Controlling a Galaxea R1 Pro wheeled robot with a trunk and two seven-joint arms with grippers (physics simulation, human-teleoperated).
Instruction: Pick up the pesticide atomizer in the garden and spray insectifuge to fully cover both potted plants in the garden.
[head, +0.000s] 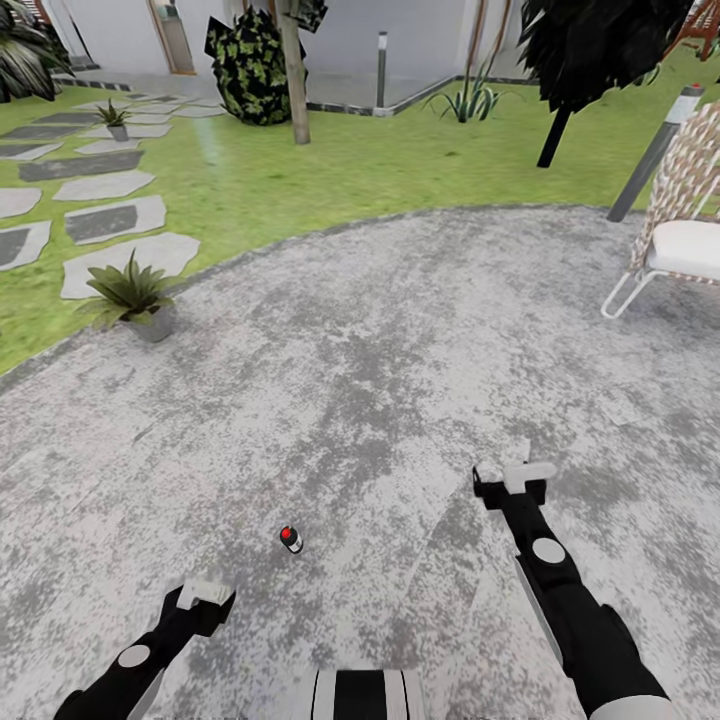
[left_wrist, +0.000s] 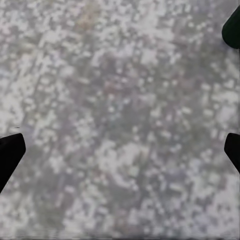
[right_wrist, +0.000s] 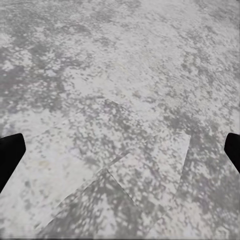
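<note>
The robot's left gripper (head: 205, 592), black with a pale piece on top, hung low over the round, mottled grey paved patch (head: 400, 330) with nothing between its jaws; the left wrist view showed the dark fingertips (left_wrist: 10, 152) set wide apart over bare paving. The right gripper (head: 527, 470) was likewise spread wide and held nothing, poised over the same patch with angular marks in the stone below.

The task appeared barely begun. The pesticide atomizer (head: 291, 539), a tiny dark bottle with a white band and a red spot on top, stood upright on the patch, near the left gripper and slightly ahead of it, touched by neither claw. Picking it up and spraying both plants remained to be done.

Beyond the atomizer, at the patch's far-left rim, sat one potted plant (head: 132, 293), a rosette of pointed green leaves in a low grey pot. A second, similar potted plant (head: 114, 117) stood much farther off among the flat grey stepping stones (head: 110, 220) on the green lawn (head: 330, 170).

To the far right of the atomizer stood a white-seated woven chair (head: 675, 230), with a slim grey post (head: 655, 150) just beyond it. Nothing lay between the left gripper and the atomizer, so the reach looked unobstructed.
</note>
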